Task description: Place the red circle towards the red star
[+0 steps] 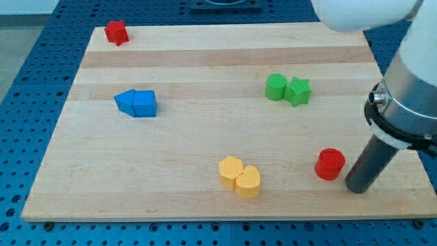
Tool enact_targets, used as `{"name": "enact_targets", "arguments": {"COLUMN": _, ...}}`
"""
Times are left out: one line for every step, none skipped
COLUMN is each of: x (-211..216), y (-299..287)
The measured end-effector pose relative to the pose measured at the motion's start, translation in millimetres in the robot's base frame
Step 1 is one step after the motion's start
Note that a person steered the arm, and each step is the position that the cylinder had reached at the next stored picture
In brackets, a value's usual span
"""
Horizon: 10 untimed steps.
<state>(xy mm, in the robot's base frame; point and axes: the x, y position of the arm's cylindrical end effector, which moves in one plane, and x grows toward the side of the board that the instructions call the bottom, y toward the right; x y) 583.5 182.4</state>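
So the light wooden board point(205, 198) sits on a blue perforated table point(27, 82), and my tip point(356, 189), bottom end of the straight dark rod, is down near the board's bottom right corner. It's just to the view's right of the red circle block point(330, 164), close beside it w/ a thin gap showing, so prob not touching, tho it's hard to be 100% sure. No pincer on this rig btw, just the rod, so nothing is being grasped or clenched.

The red circle is well apart from the red star block point(117, 32), which is way up at the view's top left corner of the board, basically diagonal across the whole thing.

Other stuff: two yellow blocks point(240, 176) touching each other at bottom center, look like rounded/heart-ish shapes but can't tell exactly. Green circle block point(276, 87) and green star block point(298, 91) side by side, touching, upper right of center. Two blue blocks point(136, 103) pressed together at the view's left, mid height; shapes are angular, can't make out more.

White/grey arm body point(410, 82) fills the right edge of the view.
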Motion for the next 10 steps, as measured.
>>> {"name": "enact_targets", "arguments": {"x": -2, "y": -31}}
{"name": "enact_targets", "arguments": {"x": -16, "y": -56}}
{"name": "enact_targets", "arguments": {"x": -43, "y": -54}}
{"name": "enact_targets", "arguments": {"x": -50, "y": -29}}
{"name": "enact_targets", "arguments": {"x": -43, "y": 1}}
{"name": "enact_targets", "arguments": {"x": -61, "y": 11}}
{"name": "enact_targets", "arguments": {"x": -73, "y": -4}}
{"name": "enact_targets", "arguments": {"x": -75, "y": -30}}
{"name": "enact_targets", "arguments": {"x": -76, "y": -57}}
{"name": "enact_targets", "arguments": {"x": -88, "y": -76}}
